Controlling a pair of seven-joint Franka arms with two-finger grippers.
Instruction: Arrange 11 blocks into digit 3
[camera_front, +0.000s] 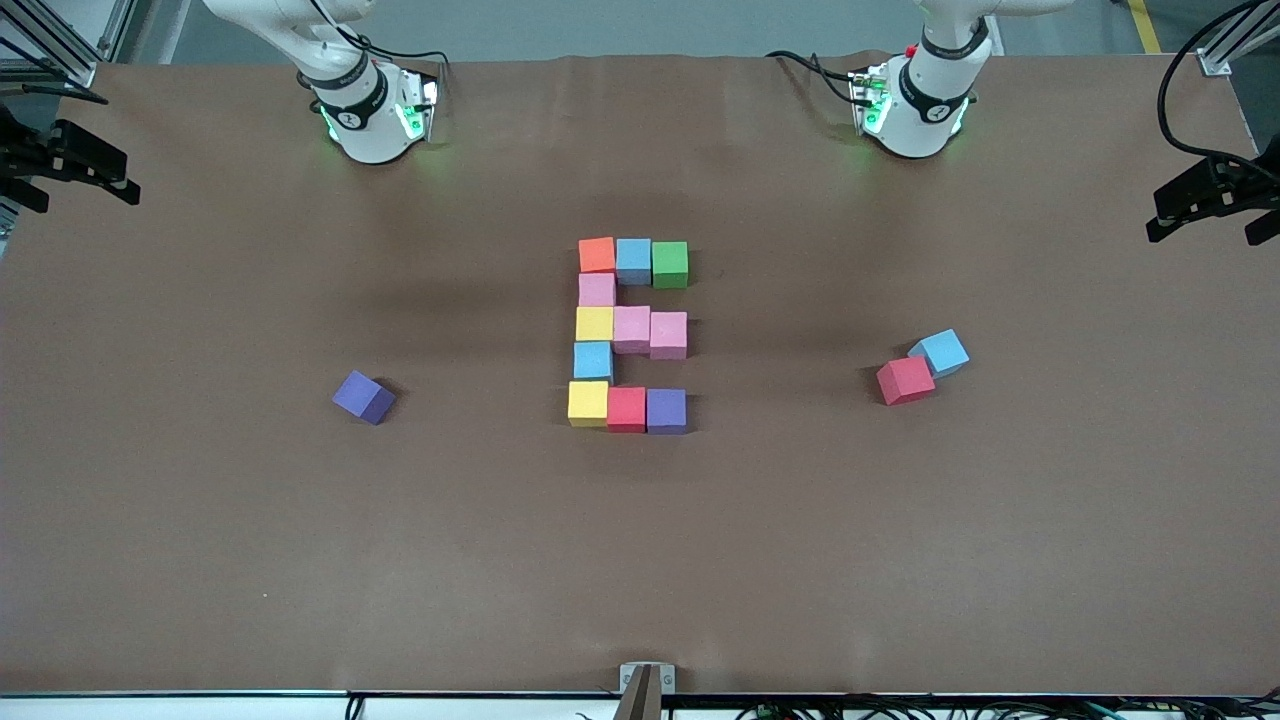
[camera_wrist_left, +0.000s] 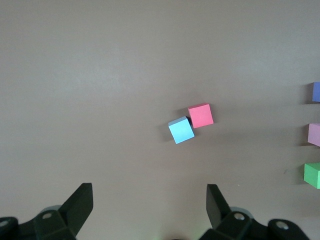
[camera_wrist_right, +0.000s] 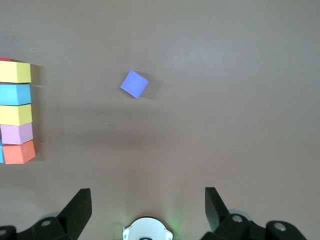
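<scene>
1. The digit 3 is laid out mid-table; eleven blocks are counted in it.
2. Three loose blocks are seen: a purple block toward the right arm's end, a red block touching a blue block toward the left arm's end.
3. Both grippers are cut off in the front view.
4. The left gripper is held open over bare table near the red and blue blocks.
5. The right gripper is held open and empty.

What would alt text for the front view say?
Eleven coloured blocks form a digit 3 mid-table, its spine toward the right arm's end. A loose purple block lies toward that end; touching red and blue blocks lie toward the left arm's end.
</scene>
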